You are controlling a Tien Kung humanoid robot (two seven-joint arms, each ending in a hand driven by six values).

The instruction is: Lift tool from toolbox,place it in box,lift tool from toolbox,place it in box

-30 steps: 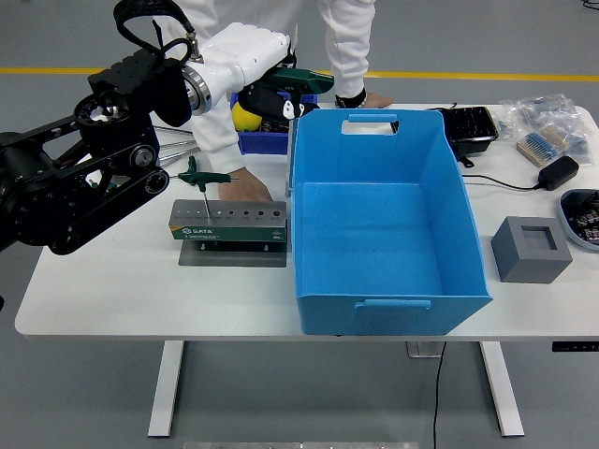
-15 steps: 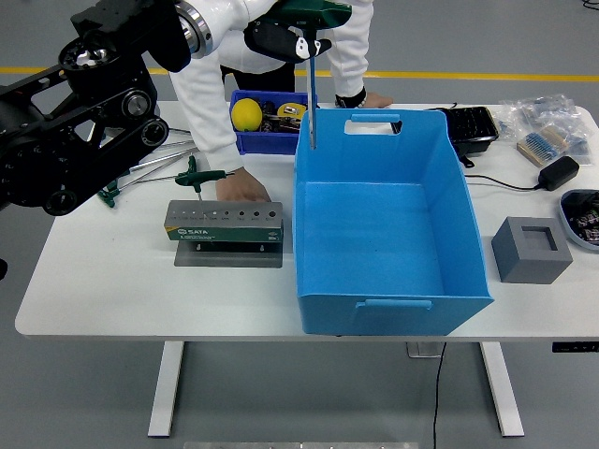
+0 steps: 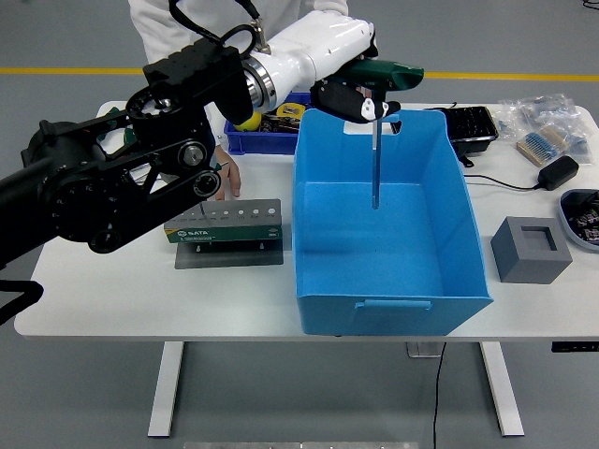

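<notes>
A white bench (image 3: 112, 304) on white legs stands on a smooth grey floor (image 3: 75, 393). A yellow line (image 3: 65, 71) runs across the floor behind it. The light is even and soft.

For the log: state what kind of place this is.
Probably a robotics lab or workshop: a yellow line marks the grey floor, a tool holder and blue box share a white table, and the left hand holds a T-handle tool.

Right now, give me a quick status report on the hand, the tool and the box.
Left hand shut on T-handle tool, shaft hanging over blue box. Right hand out of view. Box interior unobstructed.
</notes>
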